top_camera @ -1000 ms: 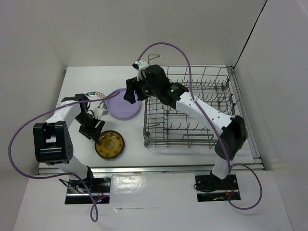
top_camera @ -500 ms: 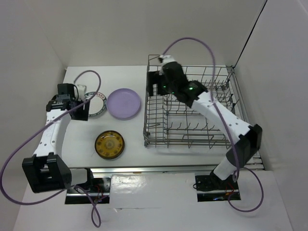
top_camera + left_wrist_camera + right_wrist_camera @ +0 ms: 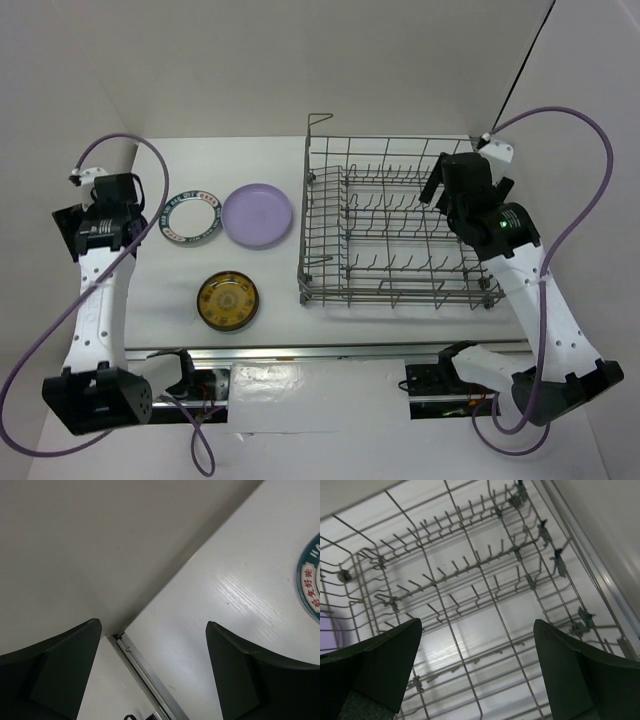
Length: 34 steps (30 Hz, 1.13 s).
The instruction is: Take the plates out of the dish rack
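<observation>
Left of the dish rack (image 3: 390,290), the yellow-gold plate (image 3: 227,300) lies nearest on the bench (image 3: 160,300), with the white dark-rimmed plate (image 3: 192,216) and the lavender plate (image 3: 258,214) side by side behind it. The left tool (image 3: 152,625) over the bench's left edge and the right tool (image 3: 477,625) above the rack both have their fingers spread apart (gripping nothing).

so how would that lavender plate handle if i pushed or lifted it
The lavender plate looks rigid and smooth, so it would probably slide flat on the table rather than tip. Its shallow rim sits low, so pinching the edge could be slippery.
</observation>
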Available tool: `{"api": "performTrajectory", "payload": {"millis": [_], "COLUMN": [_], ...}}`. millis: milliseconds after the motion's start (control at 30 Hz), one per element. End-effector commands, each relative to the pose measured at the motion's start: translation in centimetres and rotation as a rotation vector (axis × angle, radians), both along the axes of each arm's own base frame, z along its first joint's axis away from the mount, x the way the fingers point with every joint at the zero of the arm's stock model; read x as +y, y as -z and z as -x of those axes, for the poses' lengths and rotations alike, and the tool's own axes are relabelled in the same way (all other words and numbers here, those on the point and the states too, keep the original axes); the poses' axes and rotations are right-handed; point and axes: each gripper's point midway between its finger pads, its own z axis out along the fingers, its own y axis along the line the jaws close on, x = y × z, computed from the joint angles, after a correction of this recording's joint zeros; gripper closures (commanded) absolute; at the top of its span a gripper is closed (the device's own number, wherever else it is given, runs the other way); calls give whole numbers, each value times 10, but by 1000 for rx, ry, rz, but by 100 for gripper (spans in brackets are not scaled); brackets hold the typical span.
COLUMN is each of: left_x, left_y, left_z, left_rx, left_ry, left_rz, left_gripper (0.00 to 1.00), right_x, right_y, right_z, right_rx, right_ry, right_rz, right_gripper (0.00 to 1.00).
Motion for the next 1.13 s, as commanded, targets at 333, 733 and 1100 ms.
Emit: {"api": "performTrajectory", "payload": {"millis": [333,733,1100], "left_x": [-3,-14,-17], "left_y": [-23,-30,-33], "left_z": [51,51,52], "left_rx": [-121,-119,-140], "left_ry": [-1,65,80], "left_rz": [-58,-11,-3], "left_gripper": [0,1,1], "right_x": [-15,-17,-17], "right_y": [-3,-8,-10], "right_z": [67,90,101], "right_rx": [-29,-51,-55], "right_ry": [-22,-66,-82], "right_rz": [-84,-109,-121], "right_gripper": [0,0,0]}}
